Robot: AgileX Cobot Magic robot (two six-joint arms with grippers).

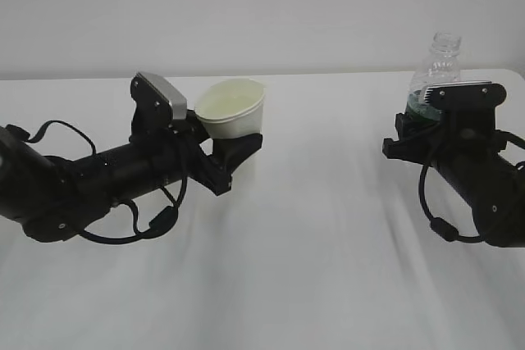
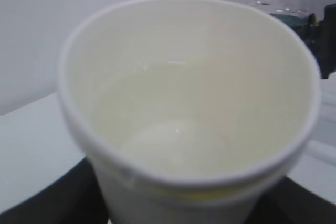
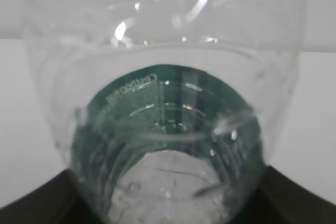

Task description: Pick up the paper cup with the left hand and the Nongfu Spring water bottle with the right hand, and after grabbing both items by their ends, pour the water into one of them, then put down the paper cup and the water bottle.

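**Cup and bottle each gripped, well apart above the white table**

The left hand (image 1: 228,152) clamps the paper cup (image 1: 233,108) low on its body; the cup tilts slightly, its mouth open toward the camera, with a little water (image 2: 173,145) pooled inside. The right hand (image 1: 426,125) grips the Nongfu Spring water bottle (image 1: 436,67) around its green label band, the bottle upright, neck uncapped. Both sit over the white table (image 1: 328,227), far apart, with bare cloth between them. A pale wall (image 1: 262,6) stands behind. The right arm's black gripper hides the bottle's lower half in the exterior view.
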